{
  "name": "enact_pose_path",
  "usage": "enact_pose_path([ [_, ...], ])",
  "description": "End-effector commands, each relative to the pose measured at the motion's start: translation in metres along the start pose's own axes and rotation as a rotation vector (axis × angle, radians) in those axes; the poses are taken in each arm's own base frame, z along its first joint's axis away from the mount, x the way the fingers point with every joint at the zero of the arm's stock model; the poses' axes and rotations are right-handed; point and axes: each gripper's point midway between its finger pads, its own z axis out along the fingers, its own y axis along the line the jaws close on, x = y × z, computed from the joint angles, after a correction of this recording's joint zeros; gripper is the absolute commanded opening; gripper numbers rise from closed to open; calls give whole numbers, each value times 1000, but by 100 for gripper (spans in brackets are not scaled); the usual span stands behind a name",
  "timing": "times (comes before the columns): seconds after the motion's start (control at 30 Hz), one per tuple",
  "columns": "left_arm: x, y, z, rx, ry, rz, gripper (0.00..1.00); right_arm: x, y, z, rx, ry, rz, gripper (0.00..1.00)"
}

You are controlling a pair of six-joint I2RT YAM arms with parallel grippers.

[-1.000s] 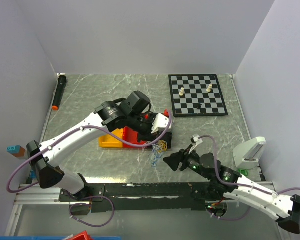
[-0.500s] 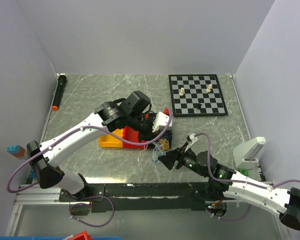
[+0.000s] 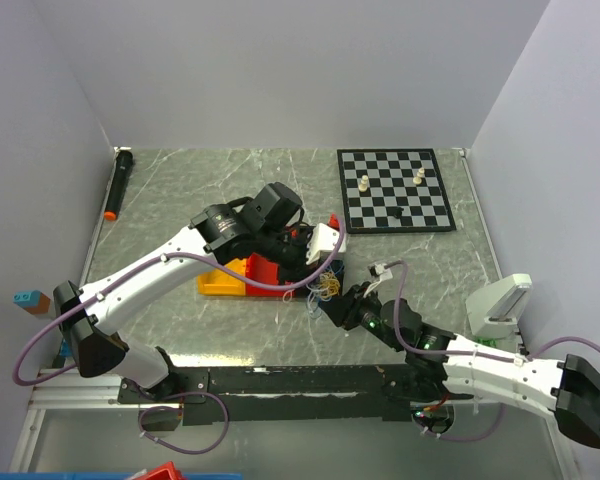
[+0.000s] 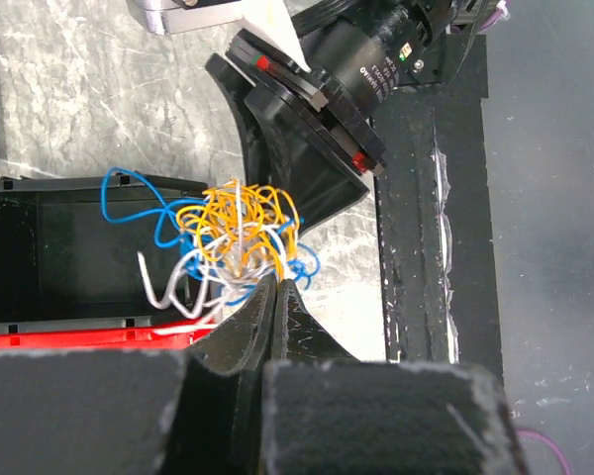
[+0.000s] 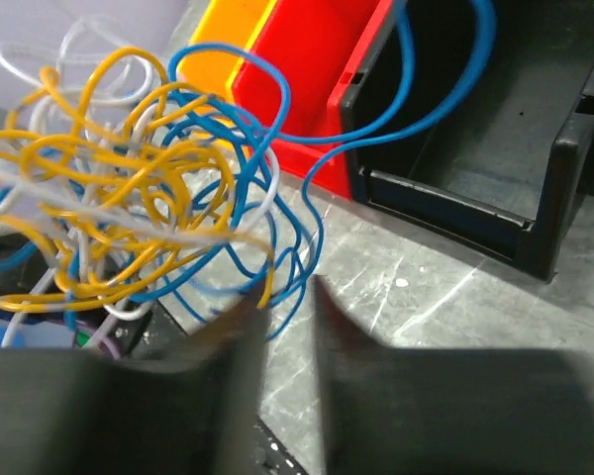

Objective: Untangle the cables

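The cables (image 3: 325, 288) are a curly clump of yellow-orange, blue and white wires, hanging just off the front of the black bin (image 5: 455, 148). My left gripper (image 4: 274, 282) is shut on strands at the clump's near edge (image 4: 236, 237). My right gripper (image 5: 285, 292) has come up against the clump (image 5: 148, 198) from the front right. Its blurred jaws stand a narrow gap apart, with blue loops lying at their tips. In the top view the right gripper (image 3: 332, 308) sits to the lower right of the clump, and the left gripper (image 3: 323, 268) above it.
A red bin (image 3: 263, 275) and a yellow bin (image 3: 220, 282) stand left of the black one. A chessboard (image 3: 395, 190) with a few pieces lies at the back right. A black marker (image 3: 118, 185) lies along the left edge, and a white device (image 3: 500, 305) at the right edge.
My right arm has slid left and forward up to the clump, and its jaws have narrowed from wide open. The left gripper has kept its hold in place.
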Motion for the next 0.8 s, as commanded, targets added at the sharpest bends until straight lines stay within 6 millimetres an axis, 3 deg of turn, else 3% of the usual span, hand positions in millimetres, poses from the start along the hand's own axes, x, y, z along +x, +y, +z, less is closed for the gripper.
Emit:
enact_pose_path([
  [0.0,-25,-1,-16,-46,-76,39,1,-28,16,-1,-28,-90,57,17],
  [0.07,-24,1,-18,-59,-73,43,1,-24,4,-7,12,-90,67,0],
  [0.3,-26,15,-35,-172,-43,81,1,6,-44,-31,190,-6,105,0],
  [0.53,-51,33,-79,-355,-59,110,1,36,-84,-50,418,98,189,0],
  [0.67,-78,55,-117,-562,-152,118,1,50,-92,-53,483,147,201,0],
  [0.77,-102,60,-142,-662,-265,151,1,55,-91,-52,507,176,172,0],
])
